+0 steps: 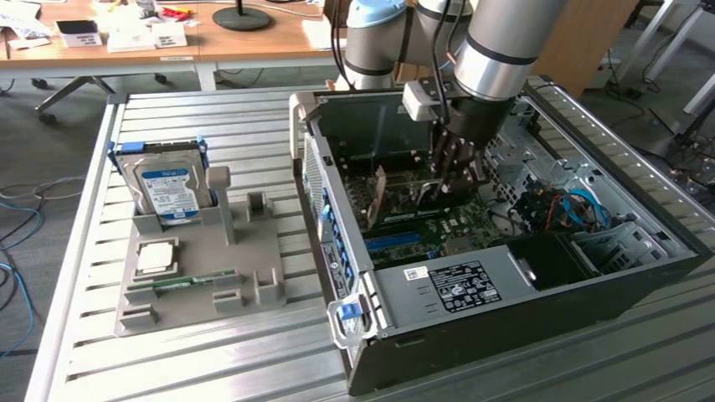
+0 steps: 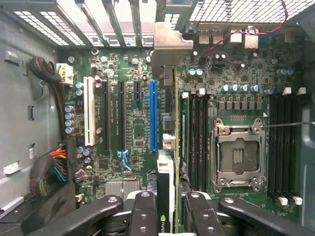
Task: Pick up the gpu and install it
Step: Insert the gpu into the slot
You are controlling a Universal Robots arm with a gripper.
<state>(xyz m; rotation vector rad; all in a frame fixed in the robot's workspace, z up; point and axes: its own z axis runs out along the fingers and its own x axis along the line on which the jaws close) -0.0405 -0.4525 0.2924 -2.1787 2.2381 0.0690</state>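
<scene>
Claw (image 2: 170,201) pinching gpu (image 2: 166,169) edge-on. Card's long axis parallel to blue slot (image 2: 152,115), just beside it, CPU-socket (image 2: 239,155) side.

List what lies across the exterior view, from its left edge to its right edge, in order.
Hard drive standing in the grey holder → tall grey post of that holder → gpu inside the open computer case → blue cables in the case.

The gpu (image 2: 166,169) stands edge-on between the fingers (image 2: 144,209), over the motherboard (image 2: 133,137) inside the case (image 1: 625,285); expansion slots (image 2: 152,115) past one finger, processor socket (image 2: 237,157) past the other.
</scene>
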